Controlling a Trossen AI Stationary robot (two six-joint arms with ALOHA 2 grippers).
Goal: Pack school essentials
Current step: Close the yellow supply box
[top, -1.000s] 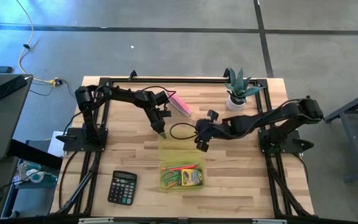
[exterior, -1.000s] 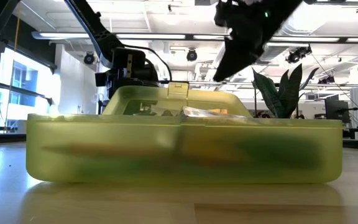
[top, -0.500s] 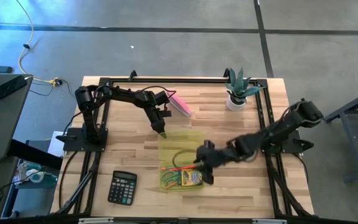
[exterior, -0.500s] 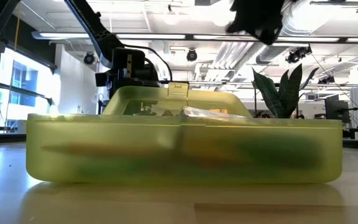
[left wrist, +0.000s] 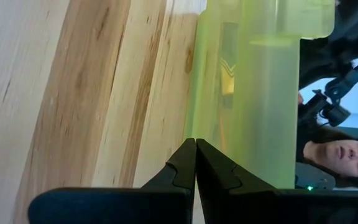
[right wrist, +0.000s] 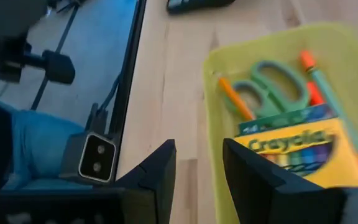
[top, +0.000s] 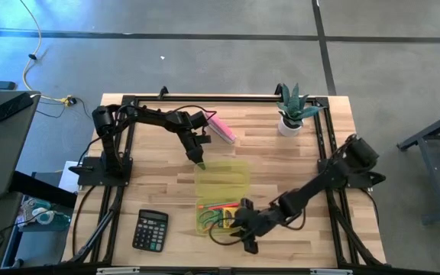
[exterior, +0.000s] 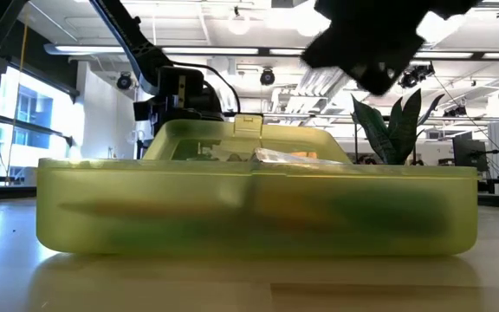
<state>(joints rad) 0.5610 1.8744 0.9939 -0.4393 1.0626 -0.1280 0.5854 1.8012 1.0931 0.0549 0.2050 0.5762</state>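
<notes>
School essentials, green-handled scissors [right wrist: 277,84], a yellow-green crayon box [right wrist: 303,146] and an orange pencil [right wrist: 234,99], already lie in the translucent lime plastic case [top: 221,208] at the table's six o'clock. The right gripper [top: 244,231] hovers at the case's near edge, fingers spread, holding nothing. The left gripper [top: 201,163], fingers pressed together, rests against the raised lid [top: 223,175] at twelve o'clock. Packing looks done; closing the lid seems next.

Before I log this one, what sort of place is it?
Likely a robotics lab or workshop: bare concrete floor, exposed ceiling ducts, and two arms on a wooden table.
</notes>
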